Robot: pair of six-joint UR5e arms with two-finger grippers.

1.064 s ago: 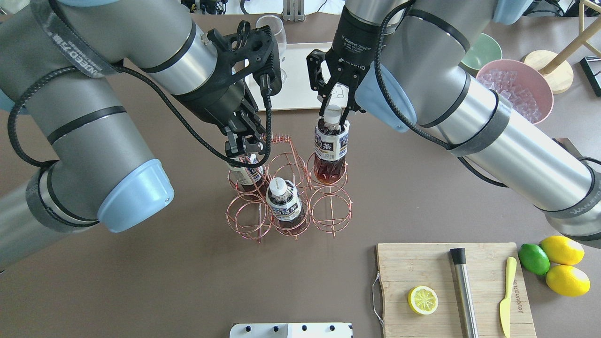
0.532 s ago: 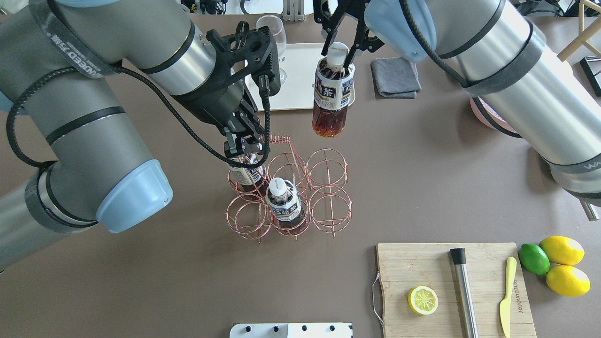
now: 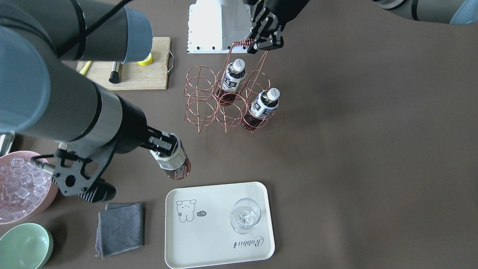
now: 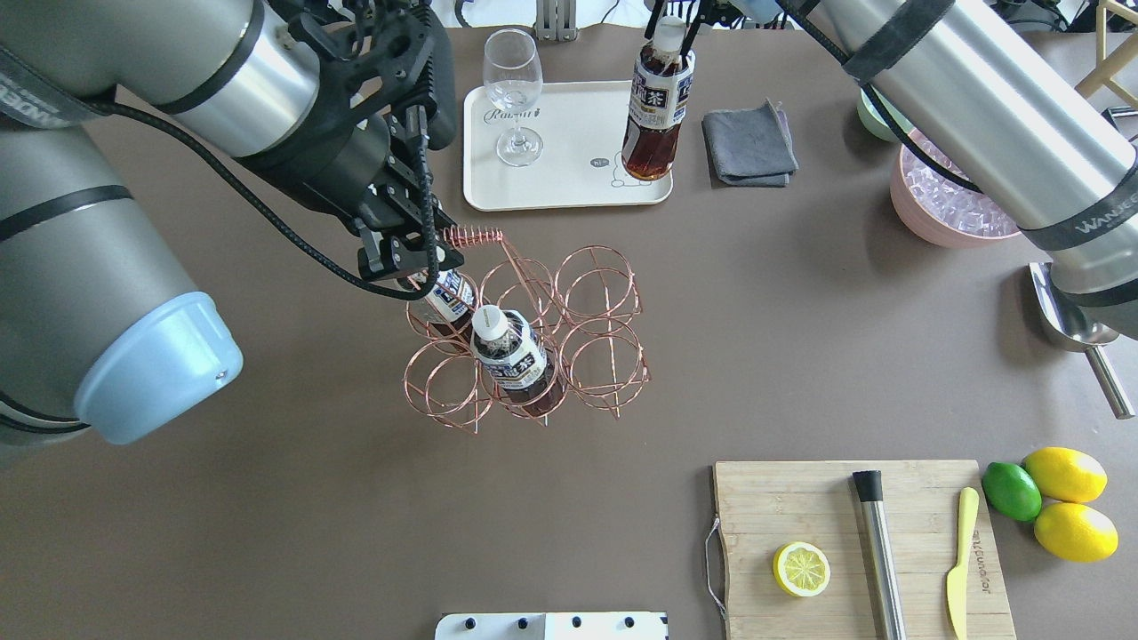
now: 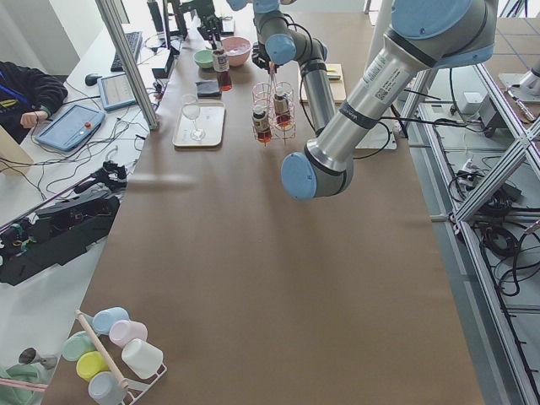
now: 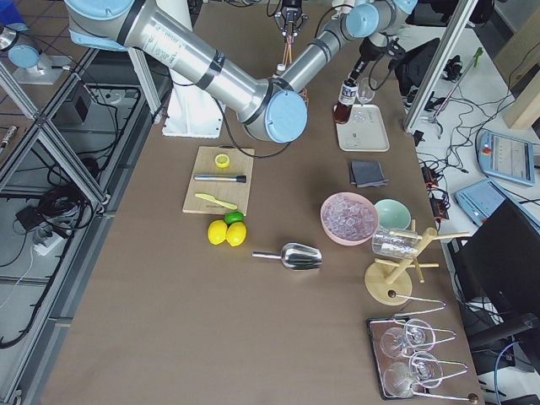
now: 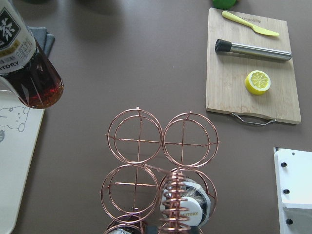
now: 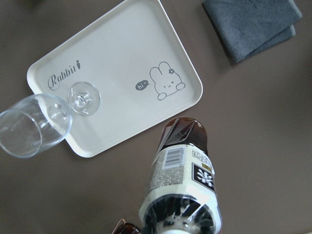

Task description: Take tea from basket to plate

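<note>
My right gripper [image 4: 673,27] is shut on the cap end of a tea bottle [image 4: 656,107] and holds it upright in the air by the plate's corner with the rabbit drawing. The wrist view shows the bottle's base [image 8: 183,134] just off the plate [image 8: 122,58]. The plate [image 4: 569,133] is cream. The copper wire basket [image 4: 596,249] hangs in the air over mid-table with two more tea bottles [image 4: 502,351] [image 4: 444,298]. My left gripper [image 4: 407,264] is shut on the end of the basket's coiled handle [image 4: 471,236]. The front view shows my right gripper [image 3: 162,144] and my left gripper [image 3: 263,44].
A wine glass [image 4: 514,89] stands on the plate's left part. A grey cloth [image 4: 747,147] and the pink tub of ice [image 4: 942,200] lie right of the plate. A metal scoop [image 4: 1071,320], a cutting board [image 4: 853,551] and lemons [image 4: 1062,476] are at the right and front.
My right gripper lifted its tea bottle out of the basket's far right ring and carried it back to the plate's corner. My left gripper and the basket shifted a little left and away.
</note>
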